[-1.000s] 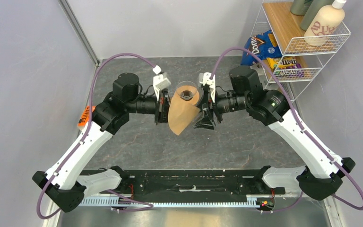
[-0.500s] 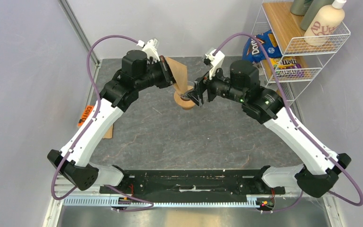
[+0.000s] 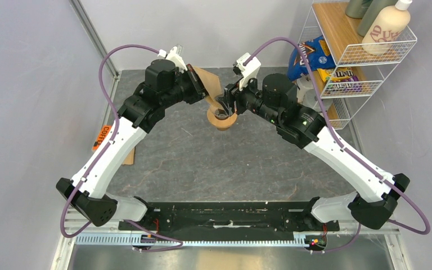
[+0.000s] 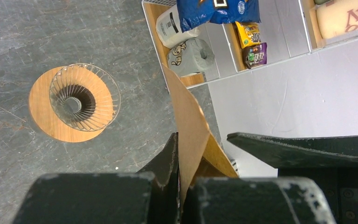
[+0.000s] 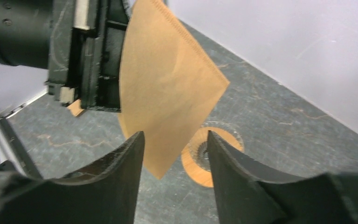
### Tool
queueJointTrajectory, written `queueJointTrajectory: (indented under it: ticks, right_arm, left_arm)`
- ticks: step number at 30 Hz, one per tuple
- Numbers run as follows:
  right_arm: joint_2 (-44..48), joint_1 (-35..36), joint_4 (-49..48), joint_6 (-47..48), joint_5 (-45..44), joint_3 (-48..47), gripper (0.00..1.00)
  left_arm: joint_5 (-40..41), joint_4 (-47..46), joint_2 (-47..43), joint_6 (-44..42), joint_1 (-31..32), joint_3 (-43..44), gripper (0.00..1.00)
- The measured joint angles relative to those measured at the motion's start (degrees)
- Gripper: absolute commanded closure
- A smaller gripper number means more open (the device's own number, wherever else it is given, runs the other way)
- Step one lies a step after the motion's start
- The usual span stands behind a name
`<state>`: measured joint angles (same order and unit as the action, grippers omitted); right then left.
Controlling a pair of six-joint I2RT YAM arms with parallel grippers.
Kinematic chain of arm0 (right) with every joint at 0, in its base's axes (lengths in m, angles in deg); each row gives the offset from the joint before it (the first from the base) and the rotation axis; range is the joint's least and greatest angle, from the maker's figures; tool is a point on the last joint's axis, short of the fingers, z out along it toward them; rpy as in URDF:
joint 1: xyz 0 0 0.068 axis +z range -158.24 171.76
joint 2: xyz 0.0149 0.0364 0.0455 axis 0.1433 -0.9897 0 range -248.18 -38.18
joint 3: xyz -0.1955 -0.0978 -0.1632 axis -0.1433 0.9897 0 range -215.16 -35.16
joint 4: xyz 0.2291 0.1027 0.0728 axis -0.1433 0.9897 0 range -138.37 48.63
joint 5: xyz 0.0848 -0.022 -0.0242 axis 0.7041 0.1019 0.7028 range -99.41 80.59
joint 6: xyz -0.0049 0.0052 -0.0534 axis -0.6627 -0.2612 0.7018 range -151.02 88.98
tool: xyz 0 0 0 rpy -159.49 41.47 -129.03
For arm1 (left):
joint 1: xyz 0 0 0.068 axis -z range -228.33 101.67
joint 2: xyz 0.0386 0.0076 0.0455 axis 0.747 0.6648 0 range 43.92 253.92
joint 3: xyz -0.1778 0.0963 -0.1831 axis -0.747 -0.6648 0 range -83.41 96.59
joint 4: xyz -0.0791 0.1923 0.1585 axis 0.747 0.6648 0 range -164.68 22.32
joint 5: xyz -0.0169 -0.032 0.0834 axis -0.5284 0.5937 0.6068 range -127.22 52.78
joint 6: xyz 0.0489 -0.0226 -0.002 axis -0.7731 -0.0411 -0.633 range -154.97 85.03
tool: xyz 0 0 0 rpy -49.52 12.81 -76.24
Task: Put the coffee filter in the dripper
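Observation:
The coffee filter [image 3: 208, 84] is a tan paper fan hanging tip-down just above and behind the dripper [image 3: 222, 118], which has a clear ribbed cone in a round wooden collar and stands on the grey table. My left gripper [image 3: 194, 84] is shut on the filter's upper edge. The left wrist view shows the filter [image 4: 191, 126] pinched in my left gripper [image 4: 182, 158] and the dripper [image 4: 74, 102] empty below. My right gripper [image 3: 229, 100] is open beside the filter's tip. In the right wrist view the filter [image 5: 168, 88] hangs beyond my right gripper [image 5: 175, 140], with the dripper [image 5: 214, 151] behind.
A white wire shelf [image 3: 349, 62] at the back right holds a blue chip bag [image 3: 309, 53], candy packs and bottles. An orange packet marked COFFEE [image 3: 103, 136] and a brown flat piece [image 3: 128, 157] lie at the table's left edge. Grey walls close in the back and sides.
My left arm swung the filter up and back, from hanging in front of the dripper to tip-down over it. My right gripper left the filter's side and moved back beside the dripper.

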<state>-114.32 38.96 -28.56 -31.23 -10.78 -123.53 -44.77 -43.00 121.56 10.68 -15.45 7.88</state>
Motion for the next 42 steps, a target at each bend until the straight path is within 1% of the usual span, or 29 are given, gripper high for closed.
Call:
queueJointTrajectory:
  ticks: [2,3,5,7,9,13,15,17,21,25,27,31,32,34,36,37,39,42]
  right_arm:
    - [-0.1,0.3,-0.6,1.0,-2.6,0.0,0.44]
    - [-0.2,0.5,-1.0,1.4,-4.0,0.0,0.41]
    - [-0.5,0.8,-1.7,2.2,-5.8,0.0,0.31]
    - [-0.5,1.0,-2.4,2.4,-6.0,0.1,0.27]
    - [-0.3,1.1,-3.4,2.6,-4.3,0.7,0.26]
    - [0.4,1.6,-3.9,2.6,-0.3,2.3,0.26]
    - [0.4,1.9,-3.9,2.9,0.6,2.6,0.26]
    - [0.3,2.4,-3.8,3.5,0.3,2.6,0.28]
    - [0.1,2.7,-3.8,5.1,-3.7,2.6,0.35]
    - [-0.4,2.7,-3.8,6.4,-8.1,2.6,0.43]
    - [-0.8,2.7,-3.9,7.0,-10.5,2.6,0.45]
    - [-1.7,2.7,-4.1,8.1,-14.9,2.4,0.45]
    - [-1.9,2.7,-4.3,8.4,-15.6,2.4,0.42]
    - [-1.9,2.7,-4.7,8.9,-16.6,2.4,0.32]
    - [-1.9,2.7,-5.2,9.8,-16.3,2.4,0.27]
    - [-1.9,2.7,-5.5,10.4,-15.6,2.4,0.26]
    - [-1.9,2.9,-5.6,11.5,-13.9,2.4,0.27]
    - [-1.6,3.1,-5.3,12.8,-12.8,2.4,0.36]
  left_arm:
    - [0.0,0.0,0.0,0.4,0.0,0.0,0.98]
    - [0.0,0.0,0.0,0.6,0.0,0.0,0.98]
    - [0.1,0.0,0.0,1.3,0.0,0.0,0.98]
    - [0.2,0.0,0.0,1.9,0.0,0.0,0.98]
    - [0.5,0.0,0.3,2.6,0.0,0.1,0.98]
    - [1.0,0.1,1.5,3.6,0.0,0.6,0.98]
    - [1.0,0.1,2.0,4.1,0.0,0.7,0.98]
    - [1.0,0.1,2.4,4.6,0.0,0.7,0.98]
    - [1.0,0.1,2.6,5.1,0.0,0.8,0.98]
    - [0.9,0.0,2.6,5.3,0.0,0.8,0.98]
    - [0.8,0.0,2.6,5.5,0.0,0.8,0.98]
    - [0.9,0.0,2.6,5.6,0.0,0.8,0.98]
    - [0.9,0.0,2.6,5.7,0.0,0.8,0.98]
    - [0.8,0.0,2.6,6.1,0.0,0.8,0.98]
    - [0.8,0.0,2.6,6.5,0.0,0.8,0.98]
    - [0.7,0.0,2.6,6.8,0.0,0.8,0.98]
    - [0.3,0.0,2.7,7.4,-0.1,0.8,0.98]
    - [-0.3,0.0,3.0,8.1,-0.5,0.8,0.98]
